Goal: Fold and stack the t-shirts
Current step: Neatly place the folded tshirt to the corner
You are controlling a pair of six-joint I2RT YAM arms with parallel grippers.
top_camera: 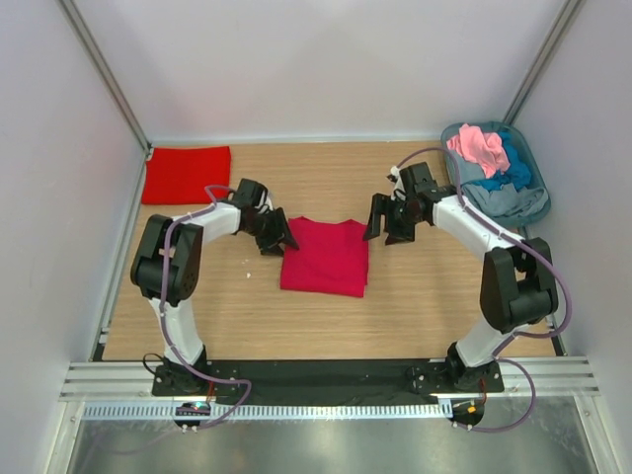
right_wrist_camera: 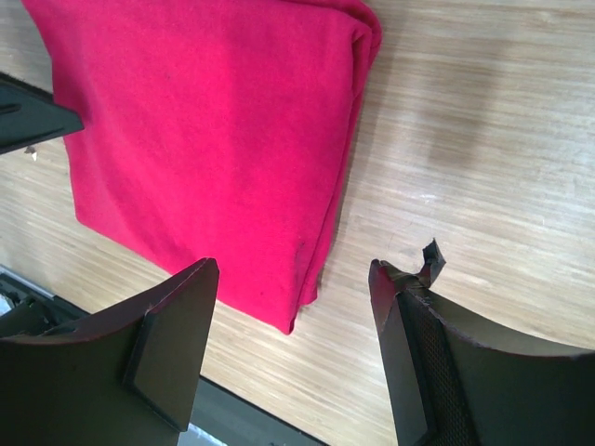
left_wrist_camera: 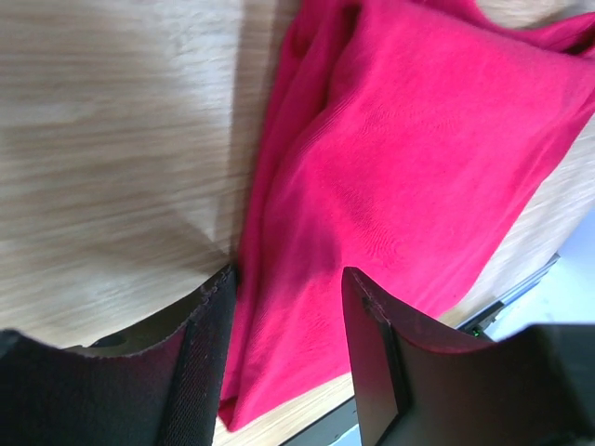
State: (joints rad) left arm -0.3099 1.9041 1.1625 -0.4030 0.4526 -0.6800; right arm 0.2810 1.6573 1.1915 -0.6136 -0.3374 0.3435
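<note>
A crimson t-shirt (top_camera: 326, 257) lies folded into a rectangle in the middle of the table. My left gripper (top_camera: 276, 237) hangs at its left edge, open, with the cloth (left_wrist_camera: 400, 158) lying on the table under the gap between the fingers (left_wrist_camera: 290, 279). My right gripper (top_camera: 388, 222) is open just right of the shirt, over bare wood (right_wrist_camera: 293, 269), the shirt's folded edge (right_wrist_camera: 204, 121) to its left. A scarlet t-shirt (top_camera: 186, 174) lies folded flat at the back left.
A grey-blue oval tub (top_camera: 525, 150) at the back right holds crumpled pink (top_camera: 479, 146), blue (top_camera: 513, 168) and grey (top_camera: 499, 202) t-shirts. White walls close in the table on three sides. A metal rail runs along the near edge.
</note>
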